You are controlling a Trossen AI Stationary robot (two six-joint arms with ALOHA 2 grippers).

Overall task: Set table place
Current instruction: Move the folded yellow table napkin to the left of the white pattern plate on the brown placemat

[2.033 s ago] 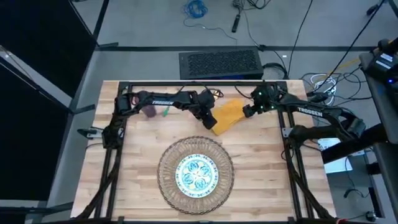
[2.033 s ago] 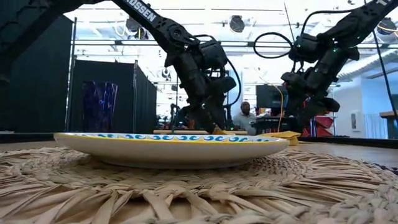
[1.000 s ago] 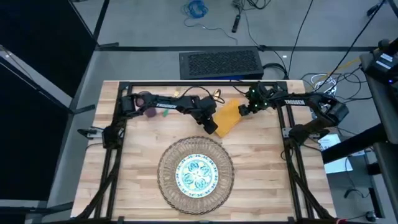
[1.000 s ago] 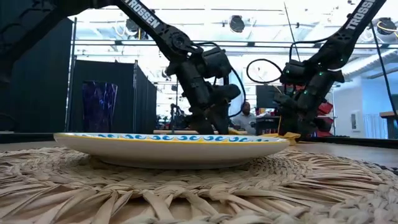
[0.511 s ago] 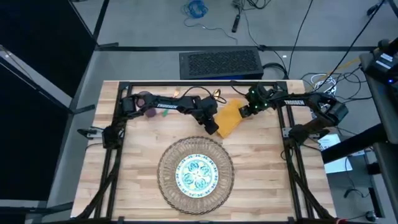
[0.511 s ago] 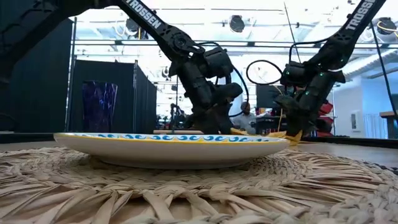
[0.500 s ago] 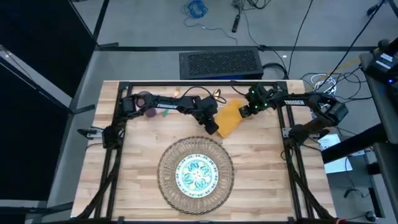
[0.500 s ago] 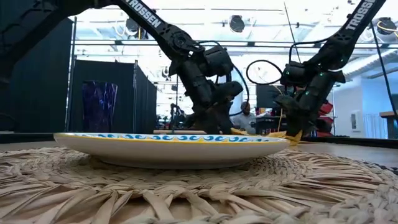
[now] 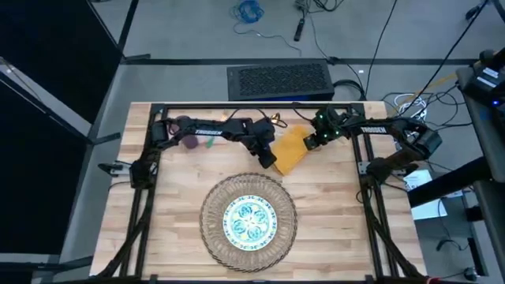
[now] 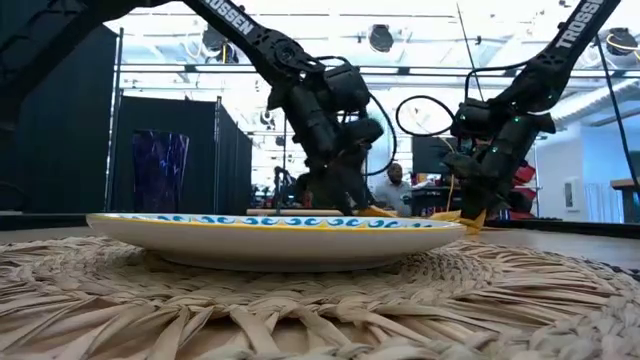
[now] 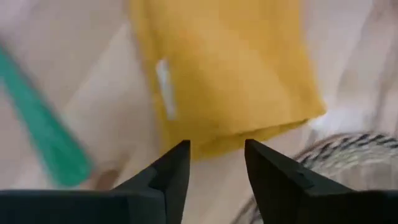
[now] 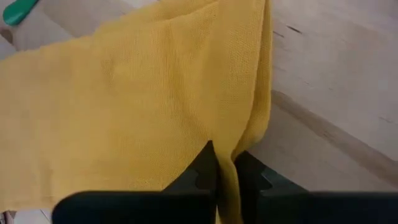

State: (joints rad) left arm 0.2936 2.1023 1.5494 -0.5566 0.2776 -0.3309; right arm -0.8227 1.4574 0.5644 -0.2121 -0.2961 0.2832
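Step in hand: moving the yellow napkin [image 9: 289,148], I judge, from the far middle of the table [image 9: 331,213] toward the place setting
My right gripper [image 12: 225,167]: fingers pinched on a fold at the napkin's far-right edge, cloth squeezed between them
My left gripper [image 11: 214,163]: fingers parted, nothing between them, poised just at the napkin's near-left edge, close to the far rim of the wicker mat [image 9: 248,219]
Napkin: lying mostly flat, slanted, just beyond the mat and not yet beside the plate [image 9: 249,220]
Plate: centred on the mat, near middle of the table
Other pieces: purple cup [image 9: 190,140] and a teal handle [image 9: 210,142] far left, under my left arm
Doing it well: close my left fingers on the near edge before any lift, so both ends rise together and the cloth stays flat
Watch for: dragging the cloth over the mat's rim, or nudging the cutlery
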